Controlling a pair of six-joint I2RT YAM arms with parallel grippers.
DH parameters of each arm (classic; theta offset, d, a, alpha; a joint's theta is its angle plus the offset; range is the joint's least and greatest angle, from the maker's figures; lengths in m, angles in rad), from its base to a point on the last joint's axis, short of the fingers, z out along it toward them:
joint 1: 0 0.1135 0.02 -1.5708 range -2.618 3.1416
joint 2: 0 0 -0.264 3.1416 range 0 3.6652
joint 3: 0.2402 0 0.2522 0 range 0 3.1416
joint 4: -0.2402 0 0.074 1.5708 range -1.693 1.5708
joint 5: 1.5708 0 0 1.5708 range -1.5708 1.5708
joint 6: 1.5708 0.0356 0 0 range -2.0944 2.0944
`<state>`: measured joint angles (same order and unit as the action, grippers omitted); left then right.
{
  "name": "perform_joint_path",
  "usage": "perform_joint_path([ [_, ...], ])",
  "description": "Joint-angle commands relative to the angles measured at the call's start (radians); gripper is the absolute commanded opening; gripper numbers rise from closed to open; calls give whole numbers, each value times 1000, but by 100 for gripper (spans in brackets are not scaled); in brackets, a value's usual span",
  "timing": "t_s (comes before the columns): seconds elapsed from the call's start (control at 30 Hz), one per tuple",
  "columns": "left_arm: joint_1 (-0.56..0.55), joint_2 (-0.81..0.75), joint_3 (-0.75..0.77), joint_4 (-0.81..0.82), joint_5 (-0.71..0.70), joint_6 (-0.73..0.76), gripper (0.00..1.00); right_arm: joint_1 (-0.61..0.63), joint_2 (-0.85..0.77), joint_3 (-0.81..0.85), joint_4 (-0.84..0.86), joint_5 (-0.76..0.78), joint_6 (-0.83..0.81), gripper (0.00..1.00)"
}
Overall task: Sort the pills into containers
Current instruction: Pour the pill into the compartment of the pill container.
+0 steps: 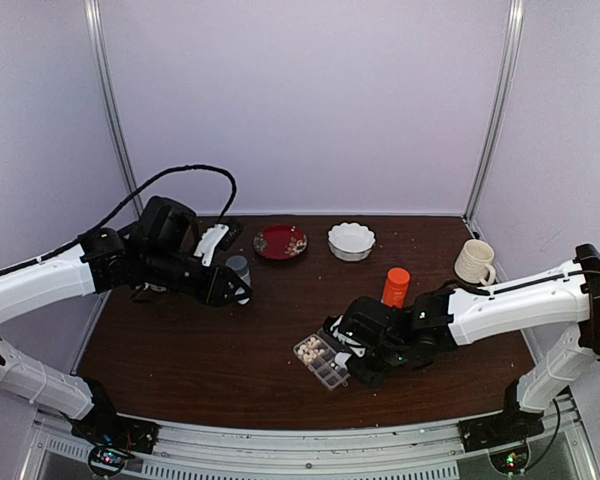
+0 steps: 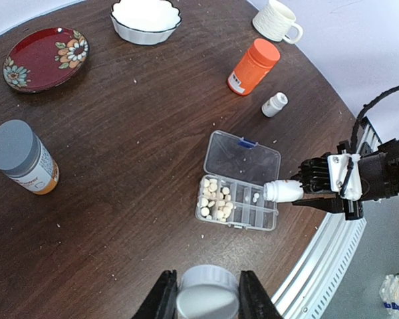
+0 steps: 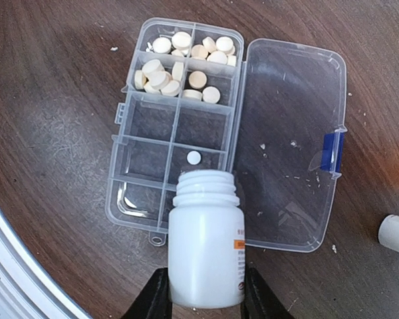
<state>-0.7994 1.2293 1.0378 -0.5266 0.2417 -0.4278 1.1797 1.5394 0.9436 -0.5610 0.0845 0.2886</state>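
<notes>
Tabletop [image 3: 53, 133]: pill box [image 3: 149, 119] lengthwise toward right pincer [image 3: 201, 292]

A lab test cell: white panel walls [image 1: 310, 100], aluminium posts [image 1: 113, 110], wooden table [image 1: 230, 350].

Open tabletop [image 1: 200, 350] left of pill box [image 1: 332, 373]; orange bottle [image 1: 395, 288] seemingly near behind.

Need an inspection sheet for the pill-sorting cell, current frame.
Surface: dark wood table, pale crumbs scattered.
Job's things: pill box, lid open flat; pills fill cells at one end, two loose pills further along.
Clutter: orange bottle, small white bottle, grey-capped bottle, red plate, white bowl, mug.
End effectors: left end effector shut on white cap; right end effector shut on open white bottle, mouth at the box.
Cables: black cable loops above left arm.
Surroundings: pale walls, metal uprights.
</notes>
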Motion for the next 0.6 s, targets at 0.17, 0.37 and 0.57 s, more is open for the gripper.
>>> perform_joint_path([
  [0.17, 0, 1, 31, 11, 5, 3, 0, 0, 2, 17, -6, 27, 17, 0],
  [0.37, -3, 12, 38, 8, 8, 6, 0, 0, -2, 25, -8, 26, 13, 0],
  [0.57, -3, 11, 35, 8, 6, 6, 0, 1, -42, -23, 68, 4, 19, 0],
])
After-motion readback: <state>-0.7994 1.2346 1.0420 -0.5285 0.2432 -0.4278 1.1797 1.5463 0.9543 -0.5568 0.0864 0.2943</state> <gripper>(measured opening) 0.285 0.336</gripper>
